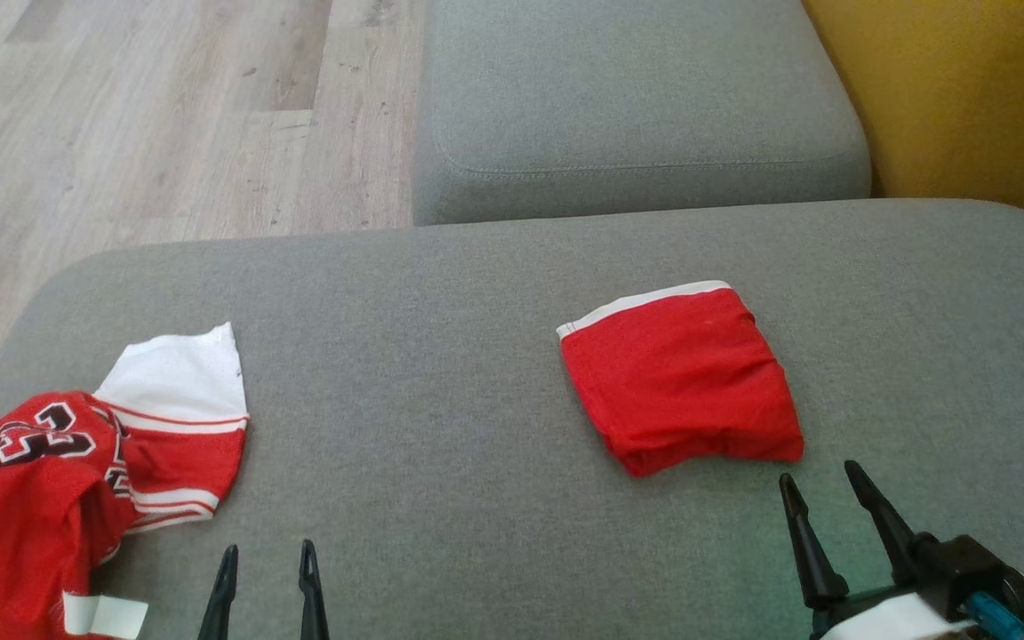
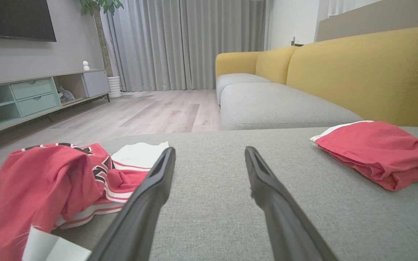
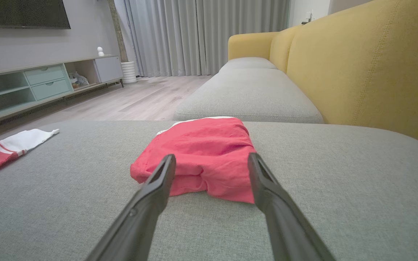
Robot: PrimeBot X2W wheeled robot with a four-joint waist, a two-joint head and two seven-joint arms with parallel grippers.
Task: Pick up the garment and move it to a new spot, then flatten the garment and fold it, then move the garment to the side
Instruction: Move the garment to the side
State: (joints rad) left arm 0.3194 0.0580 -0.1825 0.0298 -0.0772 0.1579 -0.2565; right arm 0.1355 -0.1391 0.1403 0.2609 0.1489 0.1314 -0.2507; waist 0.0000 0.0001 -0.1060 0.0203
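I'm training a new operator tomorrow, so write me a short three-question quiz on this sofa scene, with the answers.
1. True or false: the right tool is clamped on the folded red garment.
2. Pick one: the crumpled jersey lies nearest to (A) the left tool, (B) the right tool, (C) the yellow backrest.
3. Fill in: both garments lie on a cushion coloured ____.

Key: 1 false, since the right tool stands open just short of the folded red garment; 2 A; 3 grey.
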